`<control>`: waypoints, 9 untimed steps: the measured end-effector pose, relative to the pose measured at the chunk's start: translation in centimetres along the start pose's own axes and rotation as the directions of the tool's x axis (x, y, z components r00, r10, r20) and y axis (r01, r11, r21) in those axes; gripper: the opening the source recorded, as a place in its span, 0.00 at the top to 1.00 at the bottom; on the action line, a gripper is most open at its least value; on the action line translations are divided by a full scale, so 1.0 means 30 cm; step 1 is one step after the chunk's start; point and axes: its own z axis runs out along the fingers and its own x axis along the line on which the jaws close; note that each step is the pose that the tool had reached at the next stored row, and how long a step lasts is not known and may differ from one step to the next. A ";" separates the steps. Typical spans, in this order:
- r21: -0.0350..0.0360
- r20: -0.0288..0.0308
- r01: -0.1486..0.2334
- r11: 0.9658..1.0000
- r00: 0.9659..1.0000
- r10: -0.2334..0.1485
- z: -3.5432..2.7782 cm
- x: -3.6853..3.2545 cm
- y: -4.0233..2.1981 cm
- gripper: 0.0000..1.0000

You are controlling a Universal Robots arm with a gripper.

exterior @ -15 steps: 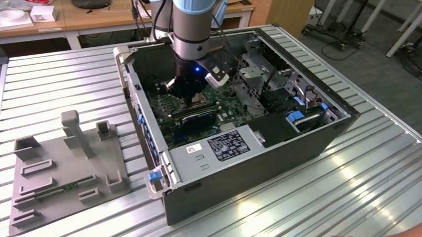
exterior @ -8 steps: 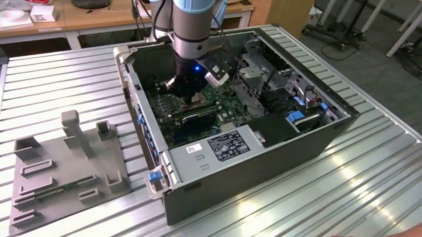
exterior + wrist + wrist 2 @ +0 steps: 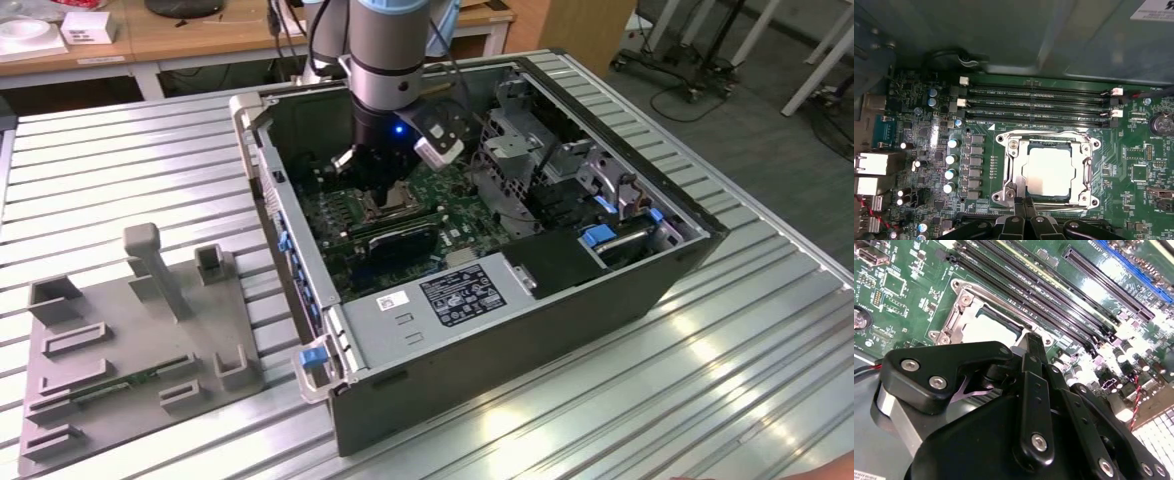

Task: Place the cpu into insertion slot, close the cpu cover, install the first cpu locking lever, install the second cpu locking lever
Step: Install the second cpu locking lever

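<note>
Gripper (image 3: pixel 1026 206) hides insertion slot (image 3: pixel 1048 172) edge — cpu (image 3: pixel 1048 172) seated.

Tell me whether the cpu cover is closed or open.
Closed: in the first wrist view the cpu cover lies flat around the cpu, its frame level on the insertion slot. Lever latching: cannot tell.

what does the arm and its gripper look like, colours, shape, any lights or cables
In the exterior view the arm is a thick silver-grey tube with a pale blue joint cap at the top, a black wrist section below carrying a small blue light, and dark cables alongside. A silver camera block is fixed to its side. In the second wrist view the gripper is matte black linkage plates with silver bolts.
</note>
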 end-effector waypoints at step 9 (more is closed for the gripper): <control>-0.007 0.000 0.000 1.000 1.000 0.000 -0.002 -0.004 0.010 0.90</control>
